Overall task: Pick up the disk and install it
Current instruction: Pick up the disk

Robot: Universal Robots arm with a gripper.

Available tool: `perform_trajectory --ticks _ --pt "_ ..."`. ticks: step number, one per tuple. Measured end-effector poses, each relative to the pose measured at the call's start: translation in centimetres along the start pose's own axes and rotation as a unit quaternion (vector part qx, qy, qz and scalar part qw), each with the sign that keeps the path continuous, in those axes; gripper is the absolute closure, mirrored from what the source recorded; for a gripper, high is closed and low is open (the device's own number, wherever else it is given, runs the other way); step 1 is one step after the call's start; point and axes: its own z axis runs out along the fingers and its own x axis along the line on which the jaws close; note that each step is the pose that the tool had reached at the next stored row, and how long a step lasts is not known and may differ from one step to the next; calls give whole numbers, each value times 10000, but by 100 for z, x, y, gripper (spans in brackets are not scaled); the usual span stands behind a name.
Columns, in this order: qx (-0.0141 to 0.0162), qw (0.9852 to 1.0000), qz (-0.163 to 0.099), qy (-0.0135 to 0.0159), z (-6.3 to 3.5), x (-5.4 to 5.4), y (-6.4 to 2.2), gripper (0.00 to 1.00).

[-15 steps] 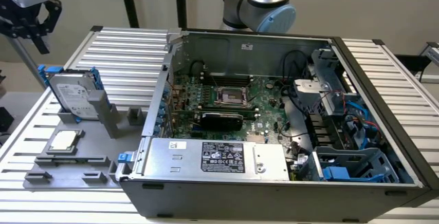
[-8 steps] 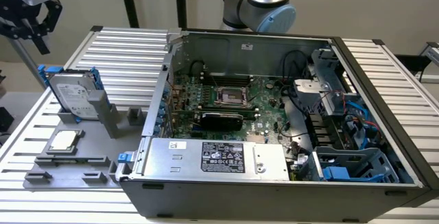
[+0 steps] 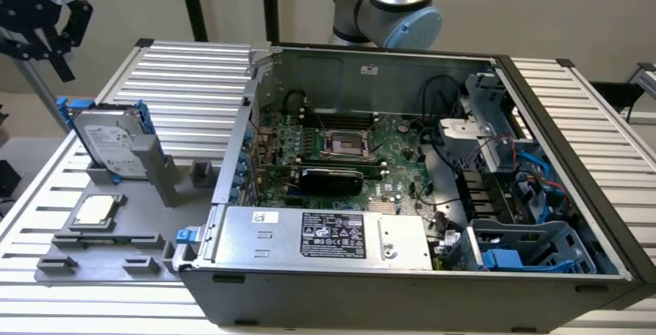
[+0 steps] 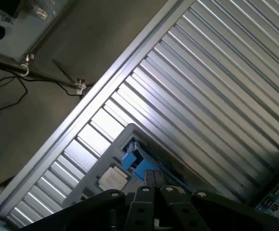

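The disk (image 3: 106,140), a silver-grey drive with a white label in a blue carrier frame, stands upright in a grey holder (image 3: 154,170) on the exterior view's left. My gripper (image 3: 49,47) hangs high above it and a little further to that side, apart from it. In the wrist view the black fingers (image 4: 146,192) sit pressed together with nothing between them, so the gripper (image 4: 154,191) is shut and empty. Beyond the fingers the disk's blue carrier (image 4: 131,159) is seen edge-on.
An open computer case (image 3: 410,289) fills the middle, with a motherboard (image 3: 339,147), a silver power supply box (image 3: 323,235) at its front and a grey-blue drive cage (image 3: 533,247) at its right front. A small square chip (image 3: 94,210) lies on a grey fixture (image 3: 97,247). The ribbed metal table (image 3: 195,74) surrounds everything.
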Motion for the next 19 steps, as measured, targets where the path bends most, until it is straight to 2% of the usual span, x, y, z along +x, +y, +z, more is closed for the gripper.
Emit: perform_trajectory --ticks 5,10,13,16,19 --pt "-3 9990 -450 10 4 0 0 89" --pt "-7 9959 -903 20 7 0 0 89" --pt "-9 9931 -1171 27 8 0 0 89" --pt "-11 9895 -1447 33 11 0 -1 89" --pt "-13 9852 -1713 39 13 0 0 89"
